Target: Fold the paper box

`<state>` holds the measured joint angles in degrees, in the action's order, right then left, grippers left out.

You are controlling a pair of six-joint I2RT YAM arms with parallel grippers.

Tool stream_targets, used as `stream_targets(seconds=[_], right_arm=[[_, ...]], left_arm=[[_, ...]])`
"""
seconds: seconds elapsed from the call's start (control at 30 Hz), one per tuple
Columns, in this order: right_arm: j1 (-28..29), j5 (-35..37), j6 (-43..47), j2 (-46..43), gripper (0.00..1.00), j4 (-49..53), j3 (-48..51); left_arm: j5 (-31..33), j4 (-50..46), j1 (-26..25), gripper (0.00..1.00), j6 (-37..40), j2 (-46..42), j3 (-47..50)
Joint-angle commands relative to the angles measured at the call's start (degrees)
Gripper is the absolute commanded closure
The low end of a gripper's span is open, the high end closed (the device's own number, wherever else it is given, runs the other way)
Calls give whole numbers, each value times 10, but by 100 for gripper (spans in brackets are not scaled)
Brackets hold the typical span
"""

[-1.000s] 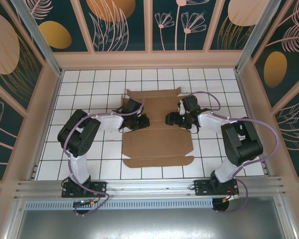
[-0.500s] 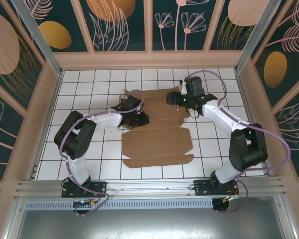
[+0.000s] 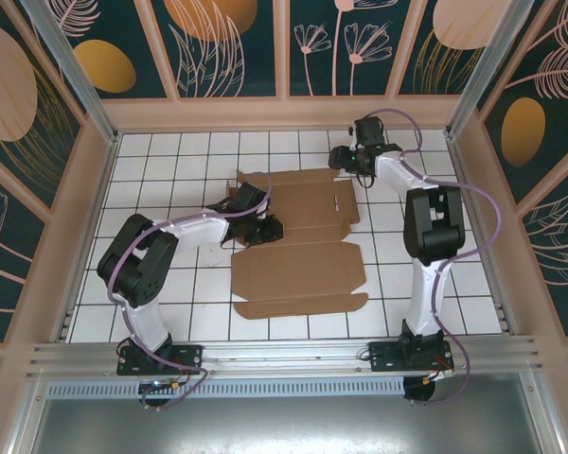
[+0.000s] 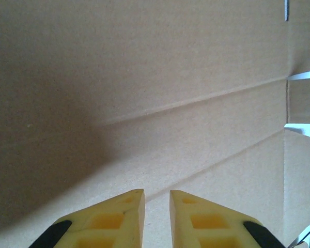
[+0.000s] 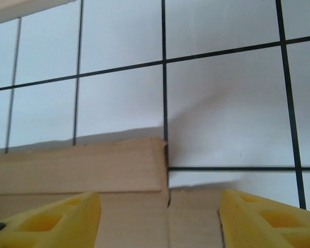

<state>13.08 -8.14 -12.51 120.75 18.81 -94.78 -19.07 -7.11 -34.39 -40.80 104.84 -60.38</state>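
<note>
The paper box (image 3: pixel 298 270) is a brown die-cut cardboard sheet lying nearly flat on the white tiled floor, with creases and flaps showing. My left gripper (image 3: pixel 268 228) sits at the sheet's left edge. In the left wrist view its yellow fingertips (image 4: pixel 156 194) stand a narrow gap apart just over the creased cardboard (image 4: pixel 144 77), with nothing between them. My right gripper (image 3: pixel 342 157) is stretched out to the sheet's far right corner. In the right wrist view it (image 5: pixel 159 196) is partly open over a flap corner (image 5: pixel 93 165) beside a slit in the edge.
Wood-framed patterned walls (image 3: pixel 284 113) close in the tiled floor (image 3: pixel 170 170) at the back and both sides. An aluminium rail (image 3: pixel 284 355) runs along the near edge by the arm bases. Bare tiles lie left and right of the sheet.
My right arm has swung from the sheet's middle right out to its far right corner, its jaws narrowing somewhat. The left gripper has stayed at the left edge.
</note>
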Motion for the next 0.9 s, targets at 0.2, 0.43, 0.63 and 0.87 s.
stream_targets(seconds=[0.2,0.43,0.63,0.87], right_arm=[[-17,-85,22,107,47,50,-131],[-18,-111,14,126,73,47,-129],[-27,-109,19,122,88,42,-115],[-33,-112,29,71,100,-15,-54]], left_arm=[[1,-11,4,81,20,44,-2],[4,-17,11,82,24,59,-12],[3,-19,27,82,27,61,-17],[10,-44,44,82,37,58,-46]])
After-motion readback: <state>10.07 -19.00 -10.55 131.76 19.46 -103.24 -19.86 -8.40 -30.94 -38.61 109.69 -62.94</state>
